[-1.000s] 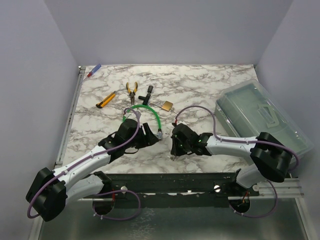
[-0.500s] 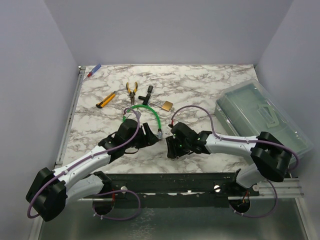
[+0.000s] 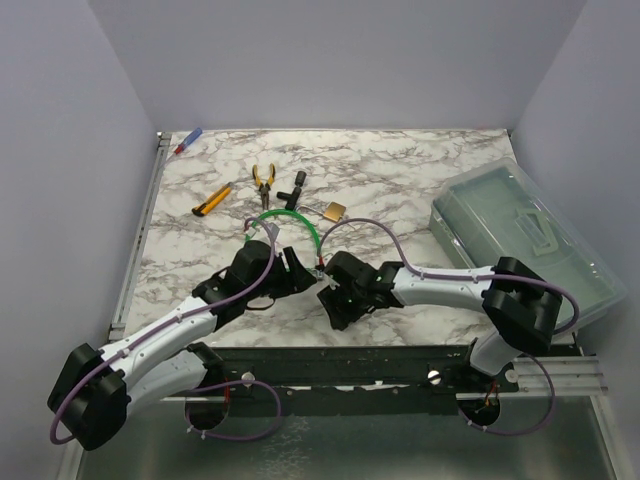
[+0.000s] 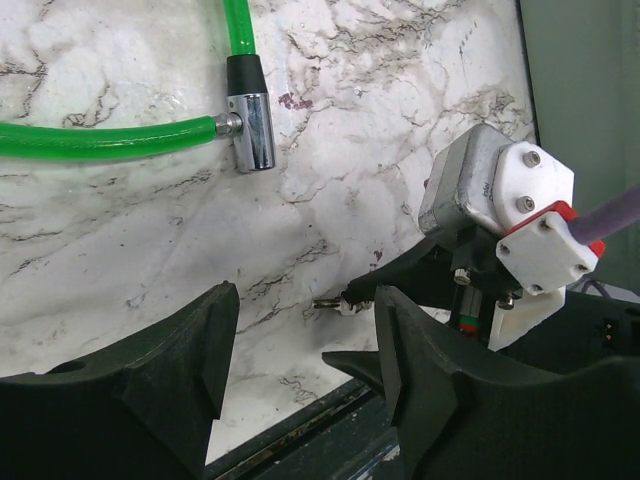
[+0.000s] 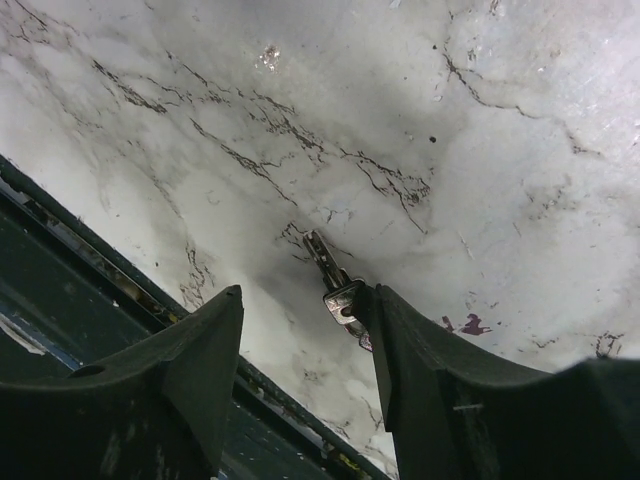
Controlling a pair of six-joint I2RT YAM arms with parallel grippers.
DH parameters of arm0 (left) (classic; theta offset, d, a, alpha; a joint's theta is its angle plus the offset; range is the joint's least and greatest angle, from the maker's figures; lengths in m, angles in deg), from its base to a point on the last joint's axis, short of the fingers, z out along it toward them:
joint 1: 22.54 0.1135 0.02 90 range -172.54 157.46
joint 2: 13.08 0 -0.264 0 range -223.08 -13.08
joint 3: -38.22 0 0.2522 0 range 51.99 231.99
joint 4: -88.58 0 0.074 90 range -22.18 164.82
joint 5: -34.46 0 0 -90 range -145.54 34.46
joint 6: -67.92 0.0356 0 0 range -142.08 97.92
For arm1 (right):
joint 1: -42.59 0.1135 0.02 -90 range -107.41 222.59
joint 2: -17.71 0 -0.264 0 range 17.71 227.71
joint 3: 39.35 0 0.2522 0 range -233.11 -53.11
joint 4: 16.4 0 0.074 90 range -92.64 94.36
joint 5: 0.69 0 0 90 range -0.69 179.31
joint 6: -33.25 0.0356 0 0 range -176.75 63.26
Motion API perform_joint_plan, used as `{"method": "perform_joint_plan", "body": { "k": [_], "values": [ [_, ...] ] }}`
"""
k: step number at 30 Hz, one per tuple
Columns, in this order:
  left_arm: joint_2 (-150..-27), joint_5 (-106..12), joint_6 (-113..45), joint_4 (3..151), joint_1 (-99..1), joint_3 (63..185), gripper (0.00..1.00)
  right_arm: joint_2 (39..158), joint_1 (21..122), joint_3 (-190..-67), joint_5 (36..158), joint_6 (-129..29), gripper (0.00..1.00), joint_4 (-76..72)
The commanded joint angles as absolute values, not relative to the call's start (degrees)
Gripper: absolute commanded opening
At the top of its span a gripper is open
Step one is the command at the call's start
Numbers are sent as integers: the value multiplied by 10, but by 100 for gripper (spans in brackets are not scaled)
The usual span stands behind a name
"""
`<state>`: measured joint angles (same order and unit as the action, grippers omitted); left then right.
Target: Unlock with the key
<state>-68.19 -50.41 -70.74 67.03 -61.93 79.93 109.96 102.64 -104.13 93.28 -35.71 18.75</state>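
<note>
A small silver key (image 5: 335, 280) lies on the marble against the inner tip of one finger of my right gripper (image 5: 305, 310). The jaws stand apart and grip nothing. The left wrist view shows the same key (image 4: 335, 302) at that finger's tip. A green cable lock (image 3: 295, 222) curves across the table, its metal cylinder end (image 4: 252, 130) lying a short way beyond the key. My left gripper (image 4: 300, 330) hangs open and empty over the marble, facing the right gripper (image 3: 328, 300). A brass padlock (image 3: 335, 211) sits farther back.
Pliers (image 3: 264, 180), a yellow utility knife (image 3: 212, 200) and a black tool (image 3: 292, 190) lie at the back left. A clear plastic box (image 3: 530, 240) fills the right side. The table's dark front rail (image 5: 110, 270) runs just below both grippers.
My right gripper has opened and shifted left toward the left gripper and the cable lock's end. The left arm has barely moved.
</note>
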Motion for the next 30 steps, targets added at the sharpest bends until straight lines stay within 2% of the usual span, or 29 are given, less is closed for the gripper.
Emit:
{"method": "perform_joint_plan", "body": {
  "k": [1, 10, 25, 30],
  "values": [
    [-668, -506, -709, 674, -621, 789, 62, 1119, 1030, -1048, 921, -385, 58, 215],
    [-672, -510, -708, 673, -621, 791, 62, 1123, 1050, -1064, 839, -375, 57, 229],
    [-664, -511, -712, 671, -621, 786, 62, 1061, 1050, -1072, 834, -366, 58, 205],
    [-660, -512, -713, 670, -621, 782, 62, 1077, 1050, -1069, 803, -366, 58, 212]
  ]
}}
